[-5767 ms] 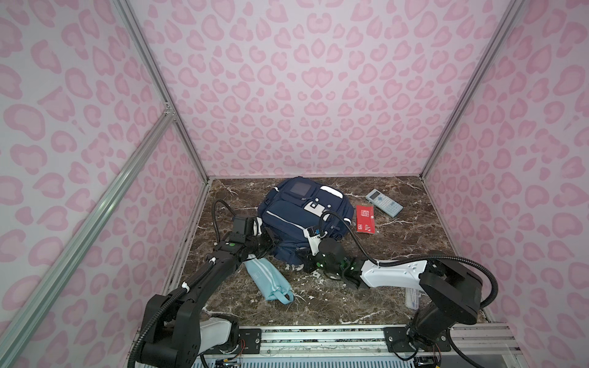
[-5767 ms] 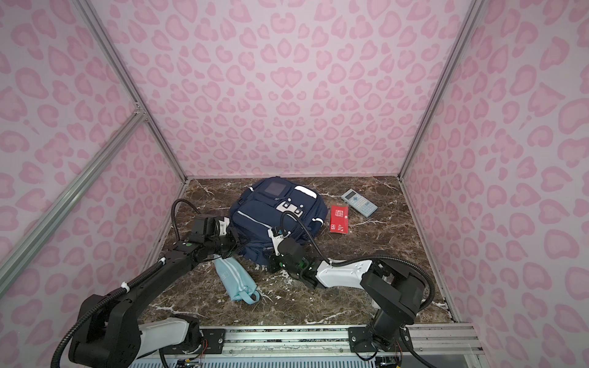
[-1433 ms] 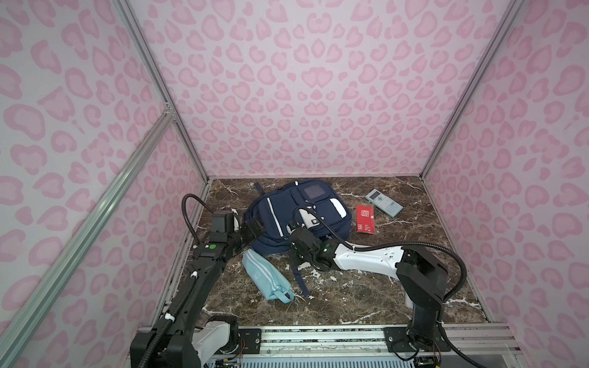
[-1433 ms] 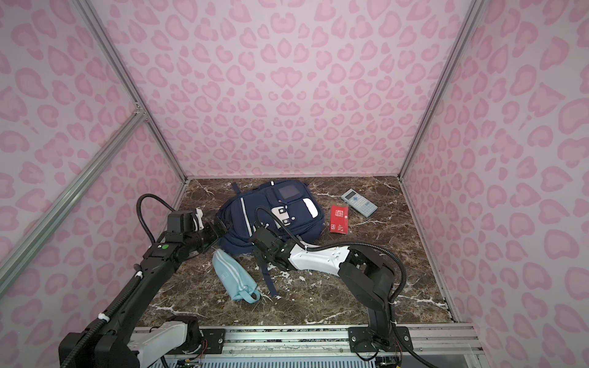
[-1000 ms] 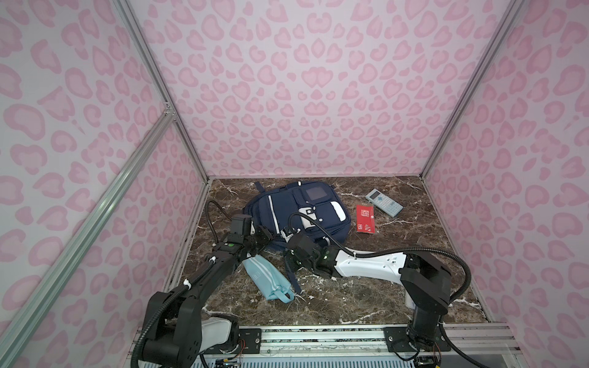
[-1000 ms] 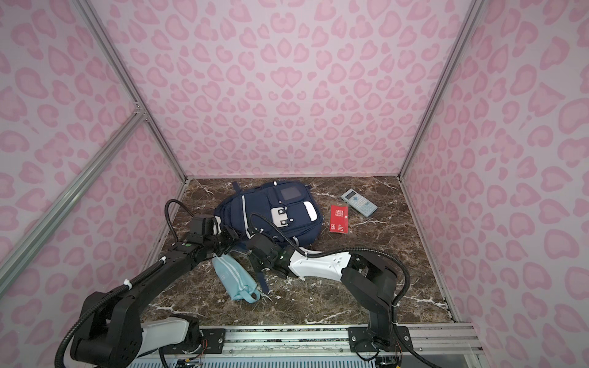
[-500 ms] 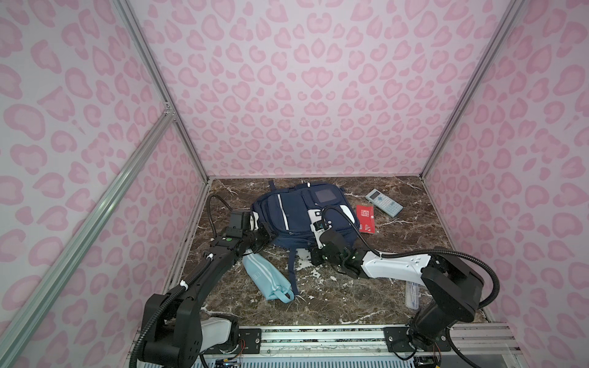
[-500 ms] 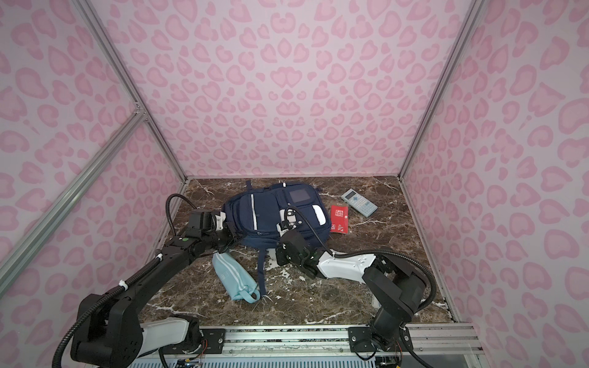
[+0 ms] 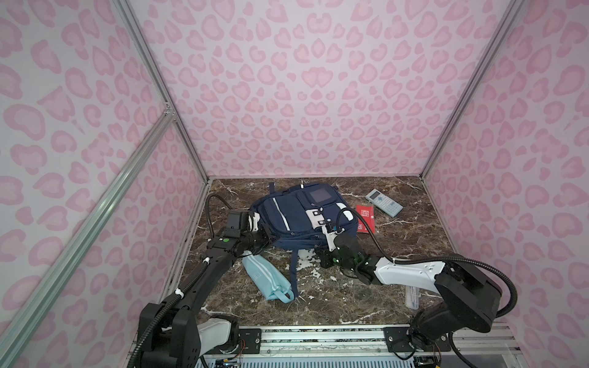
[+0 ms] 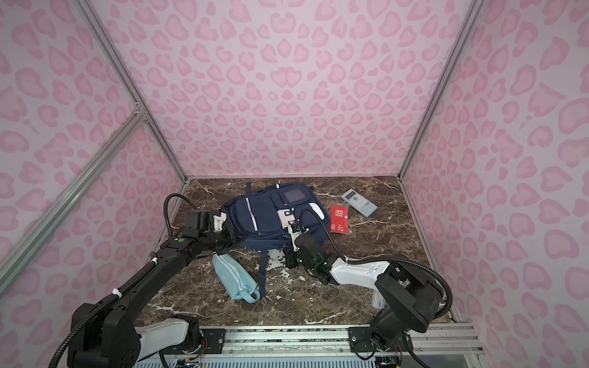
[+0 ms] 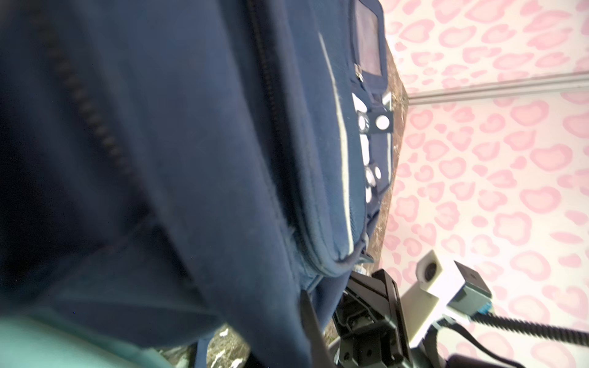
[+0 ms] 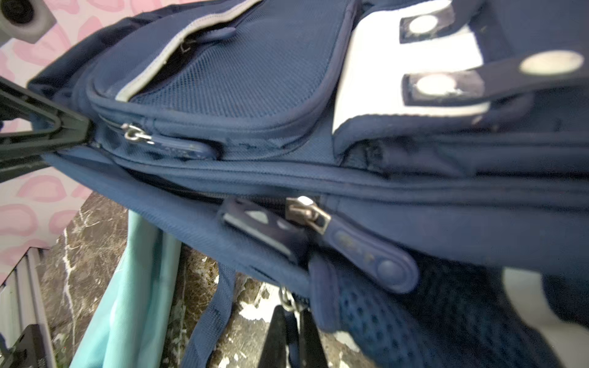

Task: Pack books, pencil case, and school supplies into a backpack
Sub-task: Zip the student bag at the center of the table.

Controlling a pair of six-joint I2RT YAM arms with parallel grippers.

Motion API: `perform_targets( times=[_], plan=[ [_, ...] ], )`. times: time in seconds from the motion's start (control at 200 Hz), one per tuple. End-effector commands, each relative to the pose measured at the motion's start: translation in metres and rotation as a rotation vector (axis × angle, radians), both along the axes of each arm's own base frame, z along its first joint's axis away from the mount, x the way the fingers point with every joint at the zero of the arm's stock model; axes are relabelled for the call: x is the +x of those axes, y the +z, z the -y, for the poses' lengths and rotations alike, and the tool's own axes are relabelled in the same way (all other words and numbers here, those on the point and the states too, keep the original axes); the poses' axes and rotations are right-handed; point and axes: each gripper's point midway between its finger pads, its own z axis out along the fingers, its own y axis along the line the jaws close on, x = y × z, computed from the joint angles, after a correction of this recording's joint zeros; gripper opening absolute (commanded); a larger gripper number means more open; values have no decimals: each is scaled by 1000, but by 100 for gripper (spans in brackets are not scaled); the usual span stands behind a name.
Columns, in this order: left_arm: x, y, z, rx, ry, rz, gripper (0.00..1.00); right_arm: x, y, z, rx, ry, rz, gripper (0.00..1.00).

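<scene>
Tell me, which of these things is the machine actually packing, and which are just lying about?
For the job: backpack, aqua pencil case, red booklet, calculator, clear ruler pack partly hidden by the right arm. No books visible.

Just there, fixtures only: marble tabletop, pink patterned walls, metal rail.

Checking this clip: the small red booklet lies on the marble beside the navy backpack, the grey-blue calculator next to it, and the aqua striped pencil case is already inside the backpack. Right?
No. The light-aqua striped fabric pencil case is not inside the navy fabric backpack; it lies on the marble tabletop at its near side, as both top views show. The rest holds.
</scene>
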Motion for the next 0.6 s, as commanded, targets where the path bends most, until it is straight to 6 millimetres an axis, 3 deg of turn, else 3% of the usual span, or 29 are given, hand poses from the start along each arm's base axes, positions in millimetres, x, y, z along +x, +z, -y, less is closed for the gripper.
perform_targets(
  times=[0.0, 0.055, 0.12, 0.28, 0.345, 0.36, 0.375, 0.48, 0.52, 0.595],
  plan=[
    [27, 16, -3, 98, 59, 157, 3, -23, -61, 90, -440, -173, -108, 22],
    [23, 16, 15, 82, 9, 163, 3, -23, -40, 71, -431, -116, -33, 37],
    [19, 15, 27, 56, -42, 171, 3, -22, -11, 58, -446, -69, 48, 44],
    [20, -5, 17, 174, -68, 144, 6, -15, 55, 59, -426, -42, 172, 59],
    [20, -15, 20, 183, -92, 119, 7, -2, 76, 56, -367, -31, 225, 80],
    [20, -16, 21, 181, -94, 117, 7, 2, 79, 56, -359, -28, 236, 94],
    [20, -18, 21, 180, -94, 116, 8, 6, 83, 55, -350, -22, 246, 99],
    [20, -26, 21, 182, -91, 109, 8, 40, 84, 50, -366, 38, 231, 99],
    [19, -28, 21, 187, -94, 108, 8, 43, 81, 37, -422, 165, 232, 99],
    [17, -30, 19, 196, -94, 109, 8, 43, 69, 15, -505, 318, 249, 85]
  ],
)
